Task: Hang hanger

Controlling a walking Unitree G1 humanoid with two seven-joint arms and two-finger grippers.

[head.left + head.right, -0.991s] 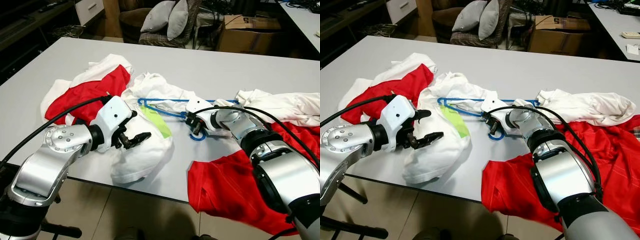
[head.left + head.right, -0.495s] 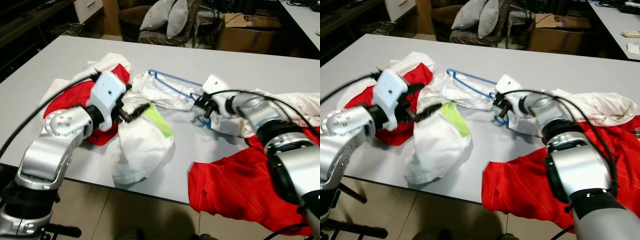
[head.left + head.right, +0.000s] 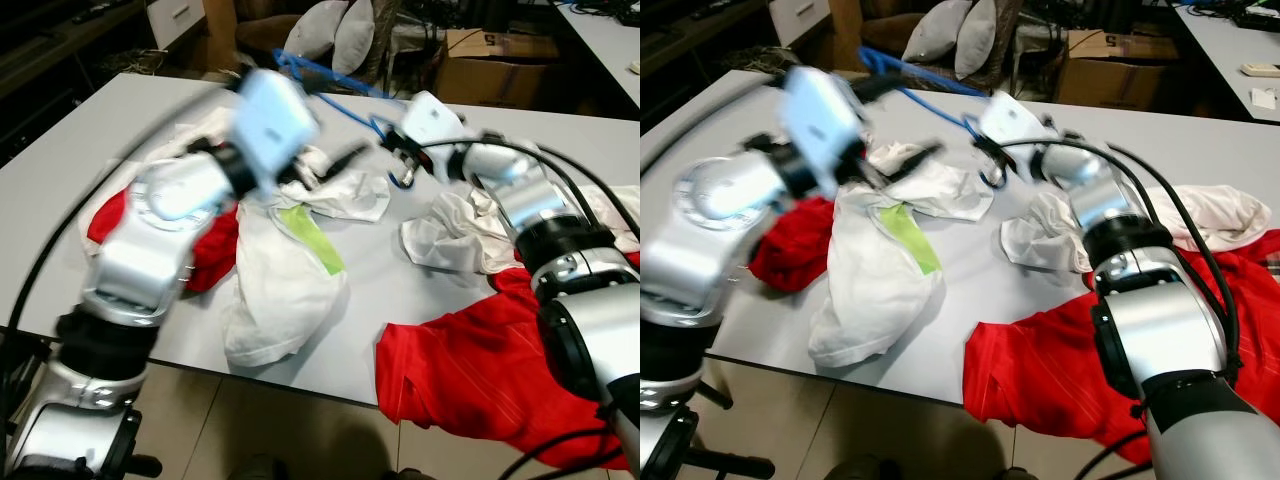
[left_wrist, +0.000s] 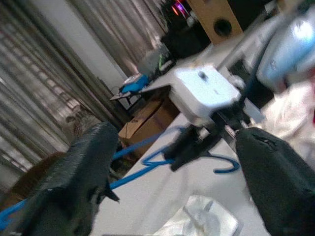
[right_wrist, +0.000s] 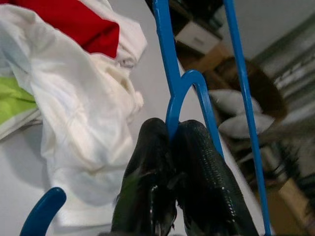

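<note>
My right gripper [image 3: 393, 152] is shut on the neck of the blue hanger [image 3: 330, 78] just above its hook [image 3: 402, 182], and holds it in the air over the far part of the table. In the right wrist view the fingers [image 5: 147, 162] pinch the hanger [image 5: 165, 59] tightly. My left gripper [image 3: 340, 120], blurred by motion, is raised beside the hanger with its fingers [image 4: 83, 187] spread open and nothing between them. A white shirt with a green label [image 3: 290, 280] lies on the table below.
The grey table [image 3: 110, 120] also carries a red garment [image 3: 205, 250] at the left, a red one [image 3: 470, 380] hanging over the front right edge, and a white one [image 3: 450, 240]. Behind the table stand a chair with pillows [image 3: 335, 35] and a cardboard box [image 3: 500, 65].
The right gripper has lifted the hanger off the table, up and away from me. The left arm has swung up toward it. The white shirt stayed on the table.
</note>
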